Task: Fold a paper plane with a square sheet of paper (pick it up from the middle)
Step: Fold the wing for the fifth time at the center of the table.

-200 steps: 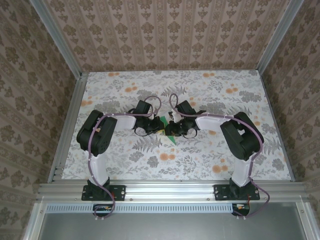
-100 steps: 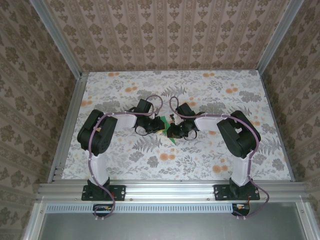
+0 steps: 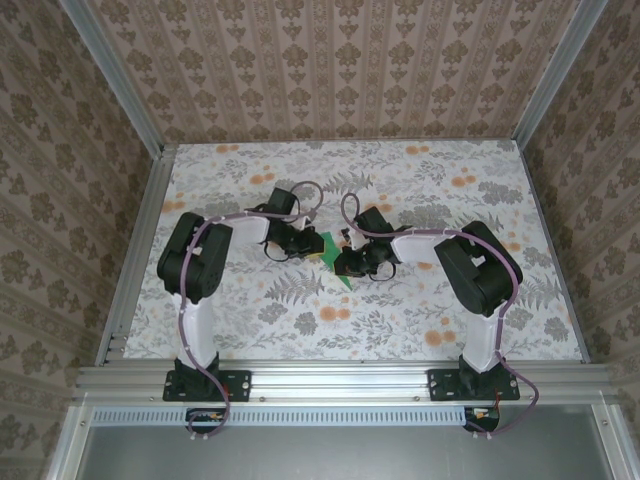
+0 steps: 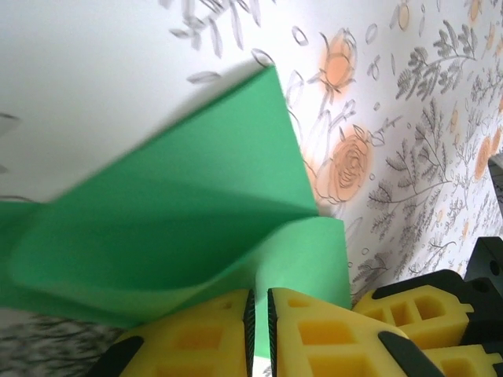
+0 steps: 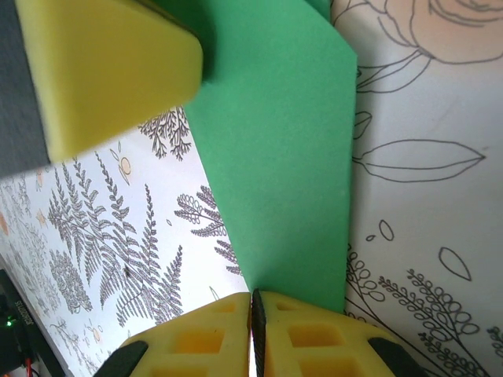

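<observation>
Leftward and back goes the left arm (image 3: 195, 262) since a second ago, baring more green paper. At the middle of the floral counter (image 3: 400, 320), the right gripper (image 5: 253, 302) clamps the paper plane (image 4: 196, 212) by one edge; just beyond, the left gripper (image 4: 259, 302) is at its folded flap, jaws nearly touching.
</observation>
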`<action>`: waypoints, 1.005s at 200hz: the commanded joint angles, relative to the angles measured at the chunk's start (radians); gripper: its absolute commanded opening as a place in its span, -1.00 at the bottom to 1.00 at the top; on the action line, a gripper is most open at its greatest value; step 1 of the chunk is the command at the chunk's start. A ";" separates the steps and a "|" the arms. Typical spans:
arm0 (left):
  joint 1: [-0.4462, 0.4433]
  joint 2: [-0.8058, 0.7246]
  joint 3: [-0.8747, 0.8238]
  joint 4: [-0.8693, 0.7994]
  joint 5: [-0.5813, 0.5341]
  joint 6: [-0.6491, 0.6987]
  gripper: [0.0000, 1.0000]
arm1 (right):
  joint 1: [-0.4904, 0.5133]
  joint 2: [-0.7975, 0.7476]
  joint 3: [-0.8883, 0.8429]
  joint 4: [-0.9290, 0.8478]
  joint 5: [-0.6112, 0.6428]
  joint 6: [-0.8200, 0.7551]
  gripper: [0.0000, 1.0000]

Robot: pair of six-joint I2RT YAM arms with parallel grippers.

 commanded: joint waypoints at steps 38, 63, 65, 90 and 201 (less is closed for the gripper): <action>0.093 0.041 0.033 -0.045 -0.092 0.069 -0.67 | -0.001 0.058 -0.078 -0.146 0.094 -0.002 -0.72; 0.106 0.046 0.043 -0.060 -0.118 0.070 -0.68 | -0.001 0.056 -0.080 -0.145 0.096 0.000 -0.73; 0.107 0.047 0.045 -0.062 -0.120 0.069 -0.68 | -0.001 0.057 -0.080 -0.145 0.096 0.000 -0.73; 0.113 0.055 0.070 -0.091 -0.154 0.070 -0.71 | -0.001 0.057 -0.081 -0.144 0.098 0.003 -0.74; 0.054 -0.186 -0.053 0.027 -0.161 -0.003 -0.69 | 0.002 0.055 -0.083 -0.138 0.099 0.014 -0.74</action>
